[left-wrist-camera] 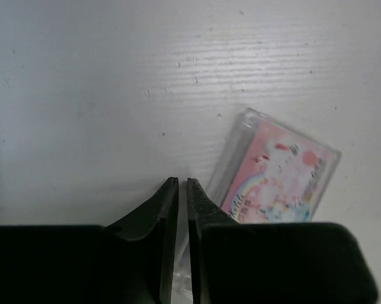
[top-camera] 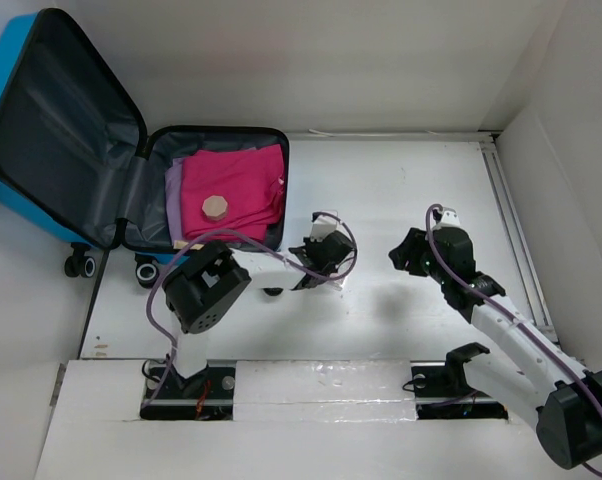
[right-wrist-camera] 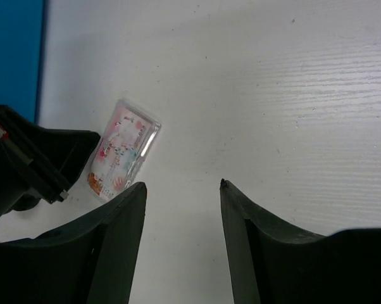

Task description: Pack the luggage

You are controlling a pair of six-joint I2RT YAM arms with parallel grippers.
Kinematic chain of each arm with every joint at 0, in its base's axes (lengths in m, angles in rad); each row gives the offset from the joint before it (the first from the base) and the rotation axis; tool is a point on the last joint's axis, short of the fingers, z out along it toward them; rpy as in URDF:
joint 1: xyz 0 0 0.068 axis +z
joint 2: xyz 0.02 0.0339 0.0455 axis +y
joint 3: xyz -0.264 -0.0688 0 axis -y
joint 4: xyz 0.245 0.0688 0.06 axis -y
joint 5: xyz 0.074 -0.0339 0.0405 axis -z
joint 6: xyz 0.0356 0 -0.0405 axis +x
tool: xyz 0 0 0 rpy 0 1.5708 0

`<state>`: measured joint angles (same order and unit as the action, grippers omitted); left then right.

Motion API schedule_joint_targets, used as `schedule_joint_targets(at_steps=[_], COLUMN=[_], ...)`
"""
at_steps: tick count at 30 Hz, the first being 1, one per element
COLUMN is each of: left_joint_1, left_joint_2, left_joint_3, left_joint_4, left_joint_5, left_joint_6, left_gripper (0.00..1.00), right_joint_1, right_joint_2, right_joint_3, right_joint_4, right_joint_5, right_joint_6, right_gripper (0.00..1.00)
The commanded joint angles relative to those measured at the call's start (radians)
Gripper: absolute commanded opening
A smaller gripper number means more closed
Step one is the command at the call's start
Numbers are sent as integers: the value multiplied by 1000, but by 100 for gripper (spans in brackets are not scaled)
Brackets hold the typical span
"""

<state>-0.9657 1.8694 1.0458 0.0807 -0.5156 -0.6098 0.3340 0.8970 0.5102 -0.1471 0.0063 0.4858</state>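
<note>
While the bench (top-camera: 401, 190) carries everything, the luggage (top-camera: 66, 130) sits open at its far left corner, lid propped up and base flat. Pink clothes (top-camera: 236, 180) are already in the base, with a small tan disc (top-camera: 218, 207) on top. The right tool (right-wrist-camera: 183, 185) hangs over bare bench right of centre, jaws spread wide, holding nothing. The left tool (left-wrist-camera: 182, 183) is just right of the luggage base, closed to a thin slit, empty beside the clear edge of the packet (left-wrist-camera: 279, 180), a pink printed card in a clear wrap, which looks to be resting on the bench.

Step in hand, as I judge it: picking up the packet. Next move needs a lift without the thin edge slipping, a short carry left over the rim, and a release onto the clothes.
</note>
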Motion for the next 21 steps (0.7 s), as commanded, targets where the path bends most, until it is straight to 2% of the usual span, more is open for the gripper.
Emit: schedule_joint_targets(at_steps=[1, 4, 7, 8, 9, 14, 21], left_joint_1=[39, 48, 48, 48, 48, 48, 48], left_joint_2=[36, 50, 4, -15, -48, -140, -237], left_joint_3=[60, 137, 102, 85, 68, -65, -130], left_joint_4=[11, -7, 16, 16, 16, 82, 79], left_joint_5=[37, 72, 83, 83, 92, 158, 178], left_joint_6=[7, 33, 33, 33, 33, 45, 47], left_gripper=[7, 17, 30, 39, 43, 46, 46], right_joint_1=[8, 8, 8, 8, 8, 17, 17], right_joint_2=[-12, -12, -21, -21, -21, -12, -23], right_joint_3=[25, 25, 25, 25, 25, 25, 16], right_joint_4=[60, 60, 50, 50, 50, 60, 60], right_joint_5=[-12, -12, -12, -12, -3, -3, -3], right_joint_6=[-4, -4, -4, -4, -4, -4, -4], right_gripper=[56, 56, 57, 57, 57, 57, 57])
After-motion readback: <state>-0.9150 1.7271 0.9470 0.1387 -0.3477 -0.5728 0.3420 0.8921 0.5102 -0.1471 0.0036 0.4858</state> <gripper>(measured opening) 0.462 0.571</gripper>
